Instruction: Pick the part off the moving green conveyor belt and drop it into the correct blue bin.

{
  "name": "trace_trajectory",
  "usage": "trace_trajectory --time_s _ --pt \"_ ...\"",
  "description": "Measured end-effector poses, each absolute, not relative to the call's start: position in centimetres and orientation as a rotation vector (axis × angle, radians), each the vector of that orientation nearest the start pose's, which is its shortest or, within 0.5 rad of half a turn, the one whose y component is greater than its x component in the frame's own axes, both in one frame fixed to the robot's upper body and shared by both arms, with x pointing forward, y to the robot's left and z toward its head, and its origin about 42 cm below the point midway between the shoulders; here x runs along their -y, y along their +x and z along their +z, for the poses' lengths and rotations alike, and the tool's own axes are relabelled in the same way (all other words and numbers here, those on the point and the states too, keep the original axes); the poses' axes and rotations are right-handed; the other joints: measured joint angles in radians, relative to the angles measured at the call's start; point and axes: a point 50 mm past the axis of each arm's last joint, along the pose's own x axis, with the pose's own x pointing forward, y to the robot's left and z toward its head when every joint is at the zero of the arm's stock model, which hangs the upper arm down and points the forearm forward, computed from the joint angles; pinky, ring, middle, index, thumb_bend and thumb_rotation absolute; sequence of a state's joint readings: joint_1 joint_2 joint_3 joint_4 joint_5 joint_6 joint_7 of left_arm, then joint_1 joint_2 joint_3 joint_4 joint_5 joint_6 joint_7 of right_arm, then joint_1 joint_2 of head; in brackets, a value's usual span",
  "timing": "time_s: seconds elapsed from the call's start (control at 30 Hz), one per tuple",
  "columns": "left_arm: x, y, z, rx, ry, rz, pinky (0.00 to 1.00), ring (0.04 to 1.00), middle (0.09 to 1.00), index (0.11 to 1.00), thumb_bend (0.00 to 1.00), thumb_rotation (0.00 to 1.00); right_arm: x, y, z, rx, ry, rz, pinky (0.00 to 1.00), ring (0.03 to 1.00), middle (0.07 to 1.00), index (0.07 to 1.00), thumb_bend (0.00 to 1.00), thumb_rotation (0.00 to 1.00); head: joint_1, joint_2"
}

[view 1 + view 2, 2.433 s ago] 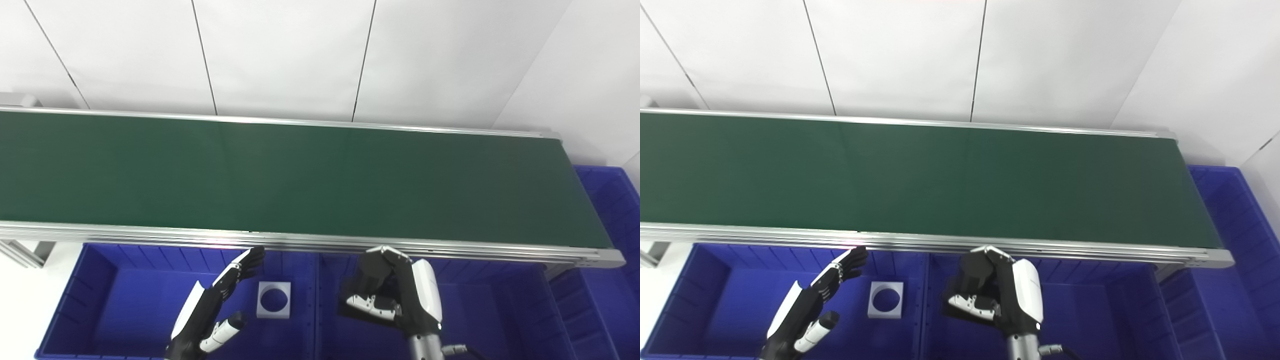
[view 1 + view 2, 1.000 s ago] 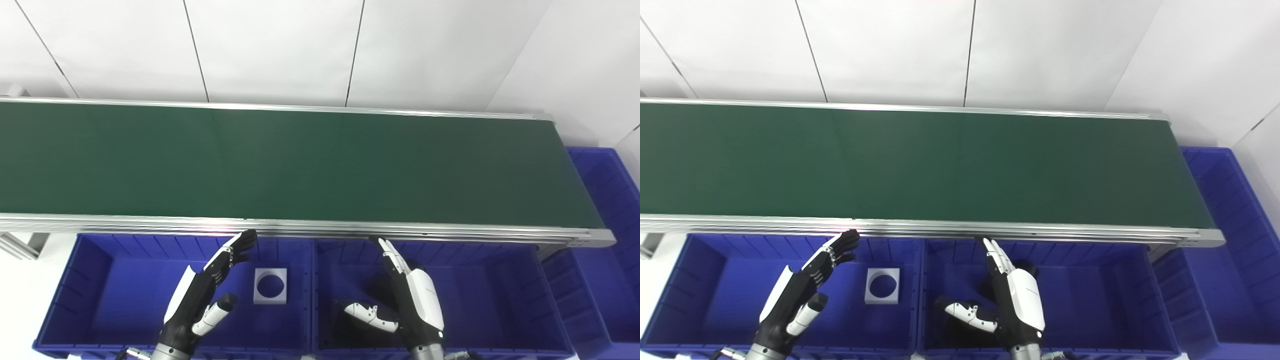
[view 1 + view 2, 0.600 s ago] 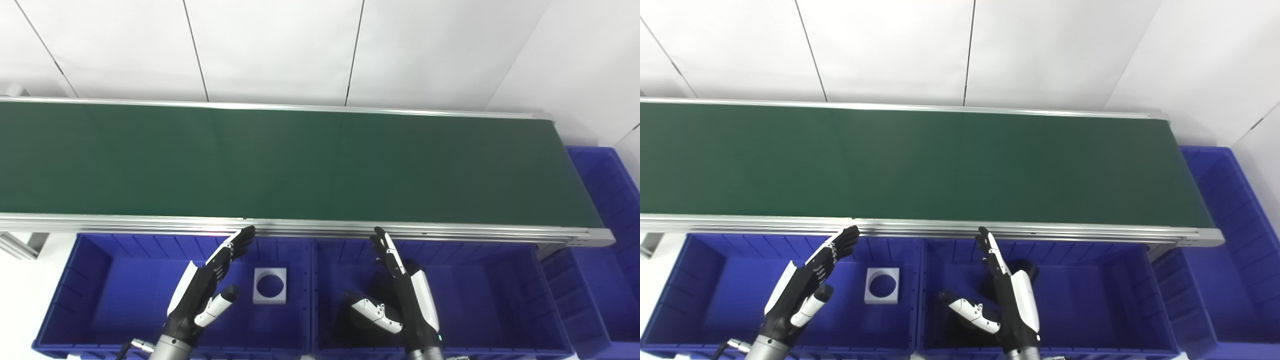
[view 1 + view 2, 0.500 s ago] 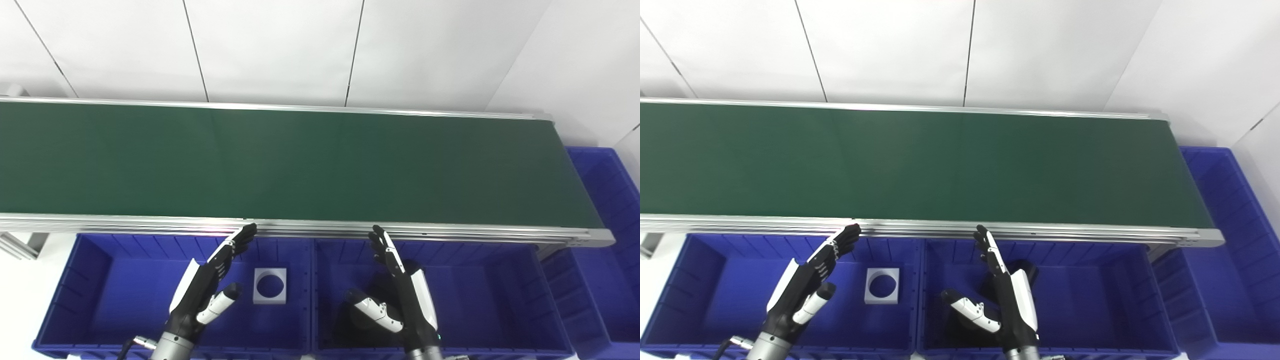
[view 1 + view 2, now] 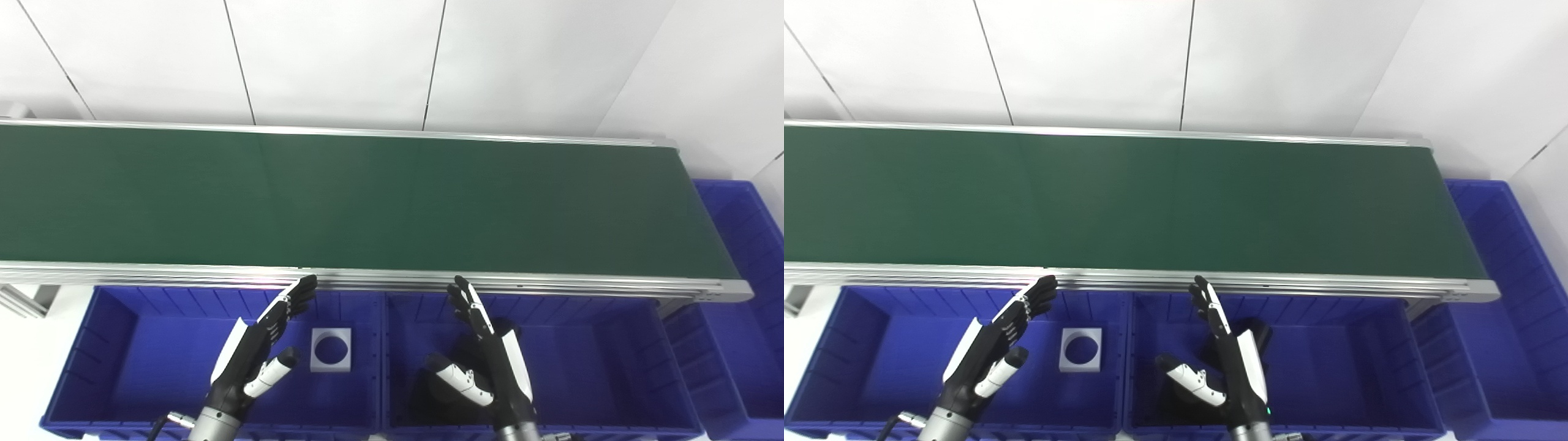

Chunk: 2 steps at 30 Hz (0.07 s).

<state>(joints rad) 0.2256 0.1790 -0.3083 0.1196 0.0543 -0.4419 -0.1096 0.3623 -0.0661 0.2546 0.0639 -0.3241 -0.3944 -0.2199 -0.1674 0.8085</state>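
The green conveyor belt (image 5: 367,202) carries no part. My left hand (image 5: 260,349) is open and empty above the left blue bin (image 5: 122,355), fingers pointing at the belt's near rail. My right hand (image 5: 490,361) is open and empty above the middle blue bin (image 5: 600,367), fingers stretched towards the rail. A black part (image 5: 1258,334) lies in the middle bin, mostly hidden behind my right hand. A white square part with a round hole (image 5: 331,350) lies in the left bin, just right of my left hand.
A third blue bin (image 5: 747,294) stands past the belt's right end. The belt's aluminium rail (image 5: 551,285) runs just beyond both sets of fingertips. White wall panels stand behind the belt.
My right hand, earlier shut on the black part over the middle bin, has opened and let it fall in; its fingers now point up. The left hand has barely moved. The camera shifted early on.
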Motion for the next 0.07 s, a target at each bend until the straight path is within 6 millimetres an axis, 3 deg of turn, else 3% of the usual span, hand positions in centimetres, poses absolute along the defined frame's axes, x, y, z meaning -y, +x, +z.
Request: trace_trajectory --time_s 0.07 --pt "-19.11 17.84 3.24 0.07 0.162 -0.42 0.88 0.908 0.925 0.908 0.7 0.92 18.36 14.04 2.86 0.024 -0.289 0.082 0.86 0.897 0.91 0.972 0.76 0.74 0.017 -0.009"
